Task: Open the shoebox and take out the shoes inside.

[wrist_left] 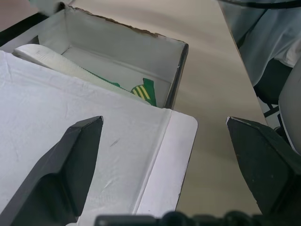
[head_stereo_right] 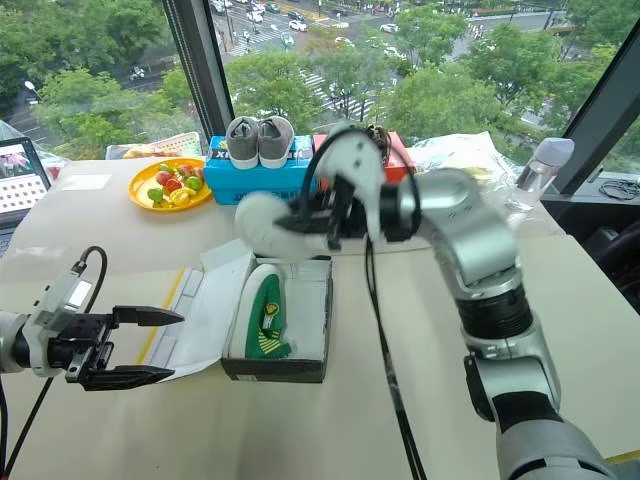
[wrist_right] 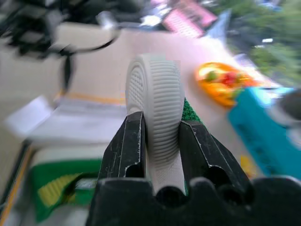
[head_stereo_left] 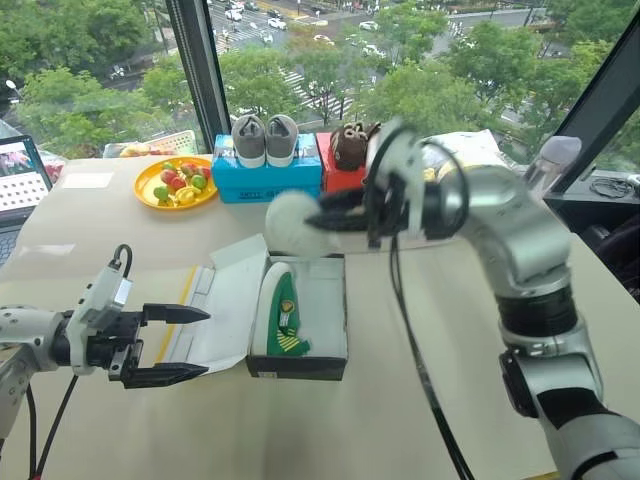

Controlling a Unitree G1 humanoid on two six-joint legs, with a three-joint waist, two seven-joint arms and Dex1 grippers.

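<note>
Shoebox (head_stereo_left: 300, 360) open (one shoe (head_stereo_left: 285, 318) inside); right gripper (wrist_right: 162, 136) clamps another shoe (wrist_right: 157, 101); left gripper (head_stereo_left: 175, 345) spread, empty.

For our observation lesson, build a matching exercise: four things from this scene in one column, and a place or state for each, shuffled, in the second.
Things
1. lifted shoe
2. second shoe
3. left tool
4. grey pair

Places or states
A. open, beside the flipped-out lid
B. on the blue box
C. clamped in the right tool, above the table
D. lying inside the shoebox

Pairs: 1-C, 2-D, 3-A, 4-B
</note>
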